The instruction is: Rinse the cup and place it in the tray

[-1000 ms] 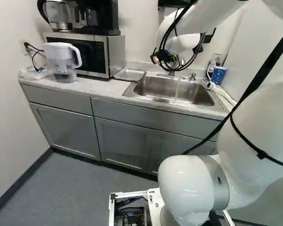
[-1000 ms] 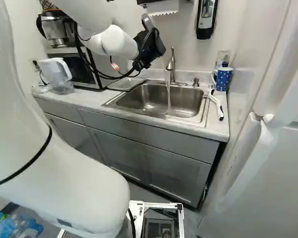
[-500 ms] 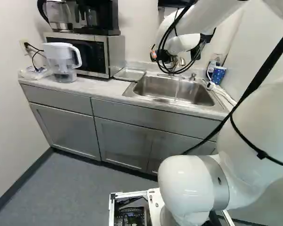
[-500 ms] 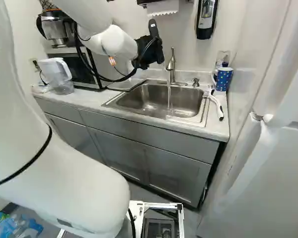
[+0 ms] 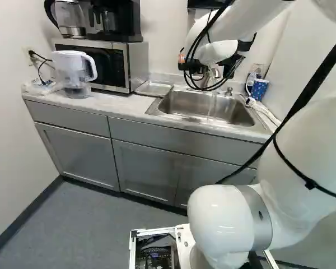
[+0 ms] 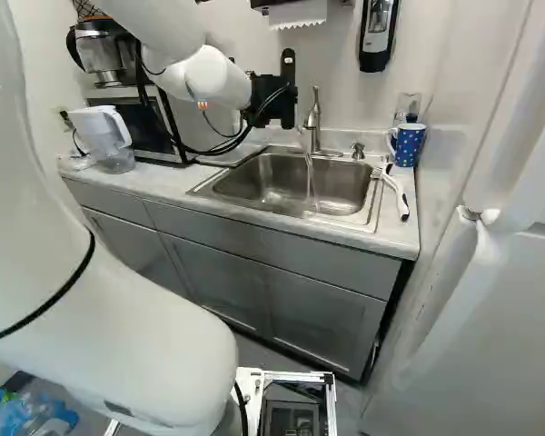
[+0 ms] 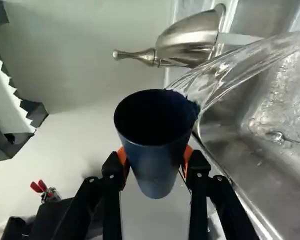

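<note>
Along the pale counter (image 5: pixel 115 104), left to right, you have the pitcher (image 5: pixel 75 68), the microwave (image 5: pixel 109 63) and the tray (image 5: pixel 154 88); next, your gripper (image 6: pixel 280 102) pinches the dark cup (image 7: pixel 155 162) between both fingers, water (image 7: pixel 240 62) streaming at its rim, above the sink (image 6: pixel 286 182); then a spotted mug (image 6: pixel 409 145).

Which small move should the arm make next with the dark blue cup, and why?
Probably ease the dark blue cup sideways into the running water: the stream seems to meet only its rim, while its mouth lies beside the flow.
</note>
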Controlling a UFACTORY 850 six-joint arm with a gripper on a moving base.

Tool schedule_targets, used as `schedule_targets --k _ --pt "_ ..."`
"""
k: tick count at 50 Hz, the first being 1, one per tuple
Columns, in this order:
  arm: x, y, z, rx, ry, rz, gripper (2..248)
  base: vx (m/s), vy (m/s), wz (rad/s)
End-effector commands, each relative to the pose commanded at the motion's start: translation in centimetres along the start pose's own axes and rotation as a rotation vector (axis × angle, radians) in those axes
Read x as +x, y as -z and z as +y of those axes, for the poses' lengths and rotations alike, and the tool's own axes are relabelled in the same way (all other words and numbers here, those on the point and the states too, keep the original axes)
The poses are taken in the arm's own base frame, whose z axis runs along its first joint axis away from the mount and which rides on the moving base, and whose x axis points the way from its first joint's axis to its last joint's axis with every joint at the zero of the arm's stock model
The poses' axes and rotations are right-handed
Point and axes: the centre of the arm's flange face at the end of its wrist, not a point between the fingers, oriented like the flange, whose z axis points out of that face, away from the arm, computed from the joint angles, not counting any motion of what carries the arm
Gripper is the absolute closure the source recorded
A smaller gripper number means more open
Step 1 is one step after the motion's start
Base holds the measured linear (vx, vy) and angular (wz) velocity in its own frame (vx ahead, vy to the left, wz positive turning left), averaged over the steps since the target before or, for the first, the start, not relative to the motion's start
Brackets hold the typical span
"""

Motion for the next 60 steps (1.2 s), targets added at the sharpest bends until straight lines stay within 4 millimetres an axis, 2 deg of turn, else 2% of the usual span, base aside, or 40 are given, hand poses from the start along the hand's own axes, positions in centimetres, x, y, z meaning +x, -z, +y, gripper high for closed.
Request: schedule_targets --k 22,60 --pt "0.0 0.0 0.0 0.0 -0.231 0.0 128 0.0 0.0 0.0" --pt "0.0 0.0 0.0 0.0 -0.231 0.0 128 0.0 0.0 0.0"
